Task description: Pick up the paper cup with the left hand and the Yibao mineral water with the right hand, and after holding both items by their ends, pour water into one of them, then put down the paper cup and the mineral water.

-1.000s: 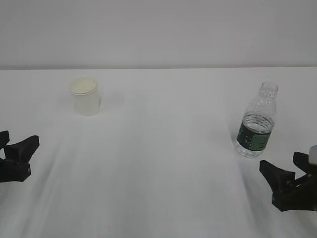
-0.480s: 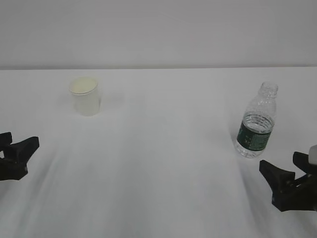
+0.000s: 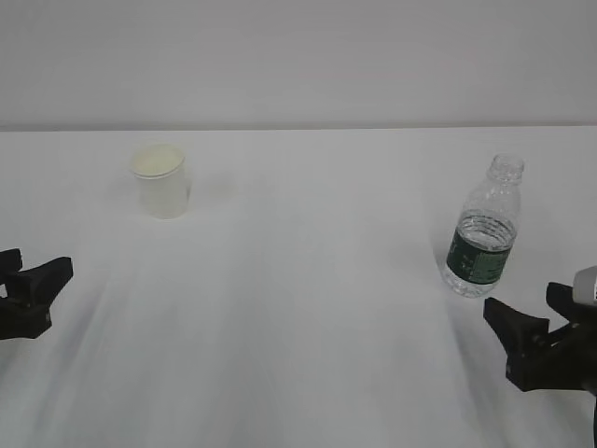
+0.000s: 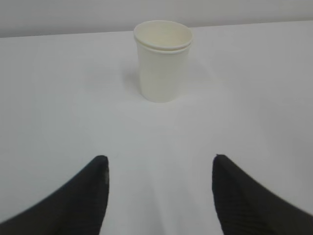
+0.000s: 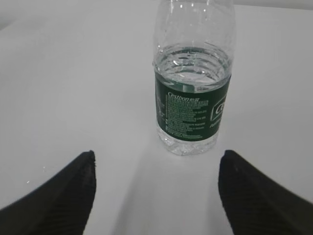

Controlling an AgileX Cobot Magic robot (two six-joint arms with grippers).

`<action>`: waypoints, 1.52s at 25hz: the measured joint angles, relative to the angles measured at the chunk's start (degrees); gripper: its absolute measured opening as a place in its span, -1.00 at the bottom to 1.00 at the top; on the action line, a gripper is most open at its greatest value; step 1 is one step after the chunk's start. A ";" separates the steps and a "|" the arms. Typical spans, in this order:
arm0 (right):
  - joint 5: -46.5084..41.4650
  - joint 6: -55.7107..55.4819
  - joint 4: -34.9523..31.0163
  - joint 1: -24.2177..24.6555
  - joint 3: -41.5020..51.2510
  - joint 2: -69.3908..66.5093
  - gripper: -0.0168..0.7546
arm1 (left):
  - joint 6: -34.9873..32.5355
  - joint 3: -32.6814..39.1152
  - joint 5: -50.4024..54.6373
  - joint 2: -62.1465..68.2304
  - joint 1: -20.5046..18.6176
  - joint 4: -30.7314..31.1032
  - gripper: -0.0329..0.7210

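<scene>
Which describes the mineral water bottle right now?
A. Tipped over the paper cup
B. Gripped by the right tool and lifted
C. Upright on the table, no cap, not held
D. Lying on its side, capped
C: the mineral water bottle stands upright on the table with an open neck, and the right tool sits open short of it.

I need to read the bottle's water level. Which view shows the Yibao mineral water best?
The right wrist view: the Yibao mineral water fills the frame, waterline just above the green label, though its mouth is cut off. The exterior view shows the whole capless bottle, but small. The left wrist view does not show it.
</scene>
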State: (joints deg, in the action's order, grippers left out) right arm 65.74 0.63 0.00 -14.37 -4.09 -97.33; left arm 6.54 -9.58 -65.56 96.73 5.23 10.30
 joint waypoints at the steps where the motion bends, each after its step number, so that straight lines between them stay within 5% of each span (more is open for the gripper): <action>1: 0.00 0.00 0.00 0.00 -0.28 -0.34 0.57 | 0.00 0.00 0.00 0.00 0.00 0.00 0.35; 38: 0.13 0.00 -3.20 0.00 -7.68 -7.09 0.57 | 0.22 -0.21 0.00 0.00 0.00 0.00 0.35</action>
State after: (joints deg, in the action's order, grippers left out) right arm 65.87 0.63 -3.20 -14.37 -11.77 -104.42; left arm 6.76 -9.79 -65.56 96.73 5.23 10.30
